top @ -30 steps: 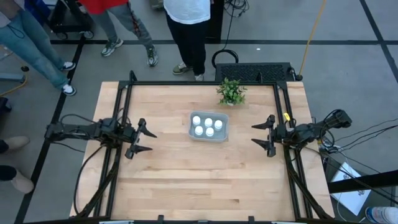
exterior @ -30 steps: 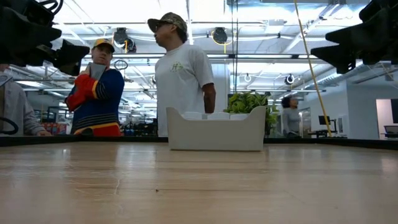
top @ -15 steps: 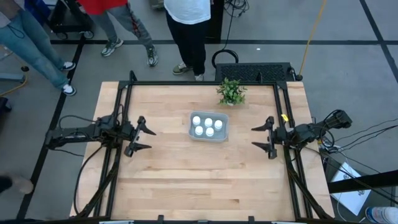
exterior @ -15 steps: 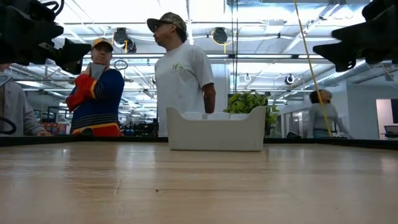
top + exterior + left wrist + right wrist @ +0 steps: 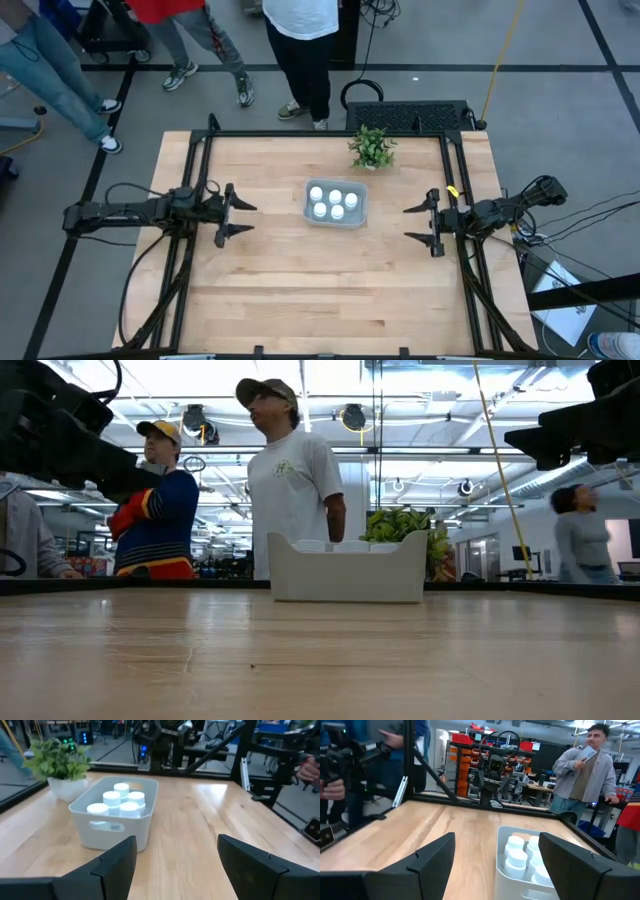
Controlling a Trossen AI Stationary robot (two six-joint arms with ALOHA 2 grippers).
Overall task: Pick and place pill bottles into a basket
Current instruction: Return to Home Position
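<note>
The pale grey-blue basket [image 5: 335, 204] stands on the table's middle, a little toward the far edge. Several white pill bottles [image 5: 336, 197] stand upright inside it; they also show in the left wrist view [image 5: 120, 800] and the right wrist view [image 5: 516, 851]. My left gripper [image 5: 244, 218] is open and empty, left of the basket and above the table, pointing at it. My right gripper [image 5: 408, 224] is open and empty, right of the basket, pointing at it. In the low view the basket [image 5: 347, 572] rests by its bottom on the wood.
A small green potted plant [image 5: 371, 147] stands just beyond the basket near the far edge. People stand beyond the far edge [image 5: 300, 40]. A black frame [image 5: 330, 133] runs around the table. Bare wood lies between the basket and the near edge [image 5: 320, 290].
My left gripper has moved a little toward the table's right and far edges, closer to the basket, and stays open. The basket and the bottles have kept still.
</note>
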